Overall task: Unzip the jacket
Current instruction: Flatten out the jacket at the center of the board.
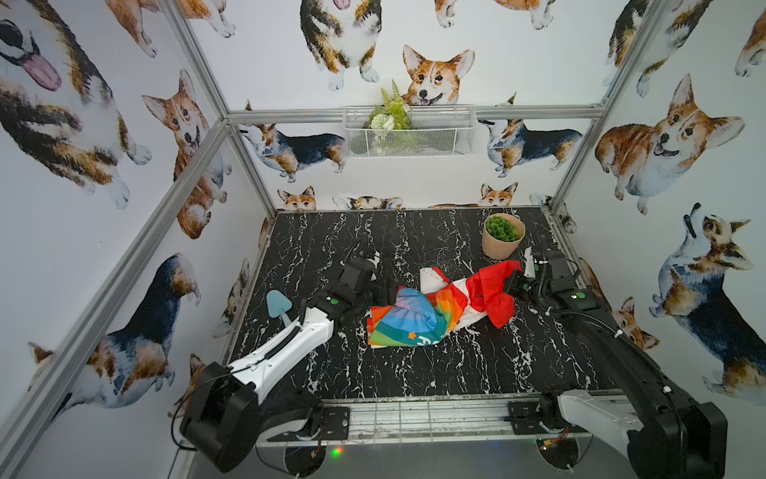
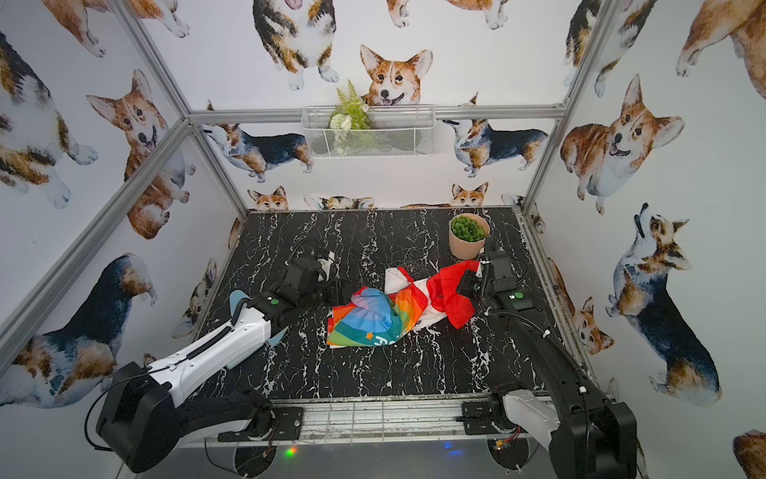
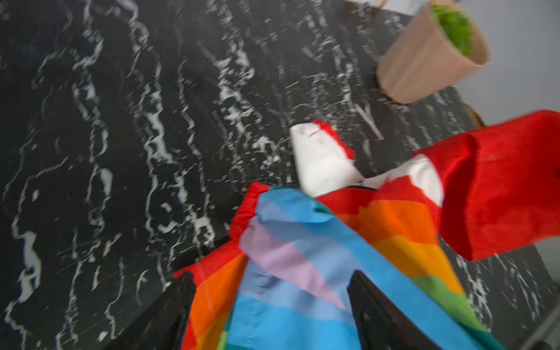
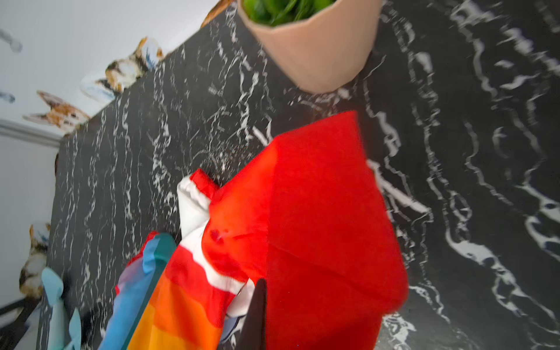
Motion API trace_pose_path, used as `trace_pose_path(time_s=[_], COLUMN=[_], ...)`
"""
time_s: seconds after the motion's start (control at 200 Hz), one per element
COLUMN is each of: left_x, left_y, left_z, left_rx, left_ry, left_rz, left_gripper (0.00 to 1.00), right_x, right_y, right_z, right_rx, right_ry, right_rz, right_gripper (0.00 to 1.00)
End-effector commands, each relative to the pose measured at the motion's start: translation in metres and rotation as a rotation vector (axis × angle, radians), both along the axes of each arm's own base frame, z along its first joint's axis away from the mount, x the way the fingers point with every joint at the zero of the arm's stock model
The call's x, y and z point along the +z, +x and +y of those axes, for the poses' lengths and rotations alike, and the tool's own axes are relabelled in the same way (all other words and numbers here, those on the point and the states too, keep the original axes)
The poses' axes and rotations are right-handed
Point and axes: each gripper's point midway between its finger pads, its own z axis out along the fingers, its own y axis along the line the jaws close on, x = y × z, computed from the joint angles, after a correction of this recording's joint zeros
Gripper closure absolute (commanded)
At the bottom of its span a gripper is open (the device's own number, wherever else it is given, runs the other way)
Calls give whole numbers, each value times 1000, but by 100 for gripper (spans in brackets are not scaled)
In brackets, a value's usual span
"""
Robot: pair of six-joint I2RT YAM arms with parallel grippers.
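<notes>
One jacket (image 1: 418,315), crumpled, on the middle of the bench (image 1: 414,373); seen in both top views. Rainbow half lies flat toward the left arm, a white part sits in the middle, and the red hood (image 1: 495,298) points toward the right arm, lifted off the surface. The zip is lost in the folds.

Two pincers:
- The left pincer (image 3: 272,275) has its fingers (image 3: 181,303) spread wide, the rainbow sleeve lying between them; contact with the cloth cannot be told. From above it sits just beside the jacket's rainbow edge.
- The right pincer (image 1: 513,285) is pressed together on the hood. One black finger (image 4: 257,315) shows against the red cloth; the other is hidden.

One pot (image 1: 502,236) stands near the far right corner, near the hood but apart from it.

One blue scoop (image 1: 277,305) lies beside the left arm.
</notes>
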Motion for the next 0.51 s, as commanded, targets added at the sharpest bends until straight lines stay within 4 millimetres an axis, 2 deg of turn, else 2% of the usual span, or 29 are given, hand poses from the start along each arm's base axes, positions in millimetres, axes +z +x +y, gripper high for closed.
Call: trace_pose_path(time_s=[0.0,0.115,0.295,0.38,0.4,0.501], left_x=[-9,-29,-56,-60,-69,-80], left_y=[7,26,46,51,50,51], left_z=[-11,-7,-15,-23,-24,-26], left_rx=[-23,30,38,26,28,35], left_ry=[-93,-149,-300,-361,-362,-368], left_rz=[93,148,246,267,290,318], left_gripper=[26,33,40,42,42,42], right_x=[-13,-26,-24,-22,-23,-26], right_y=[-9,-19,-31,-32,-32,-31], right_z=[18,33,67,73,73,71], right_rx=[75,138,302,324,325,314], right_ry=[-24,-46,-70,-71,-73,-87], right_rz=[-6,-8,-76,-87,-86,-84], right_gripper=[100,100,100,100,100,100])
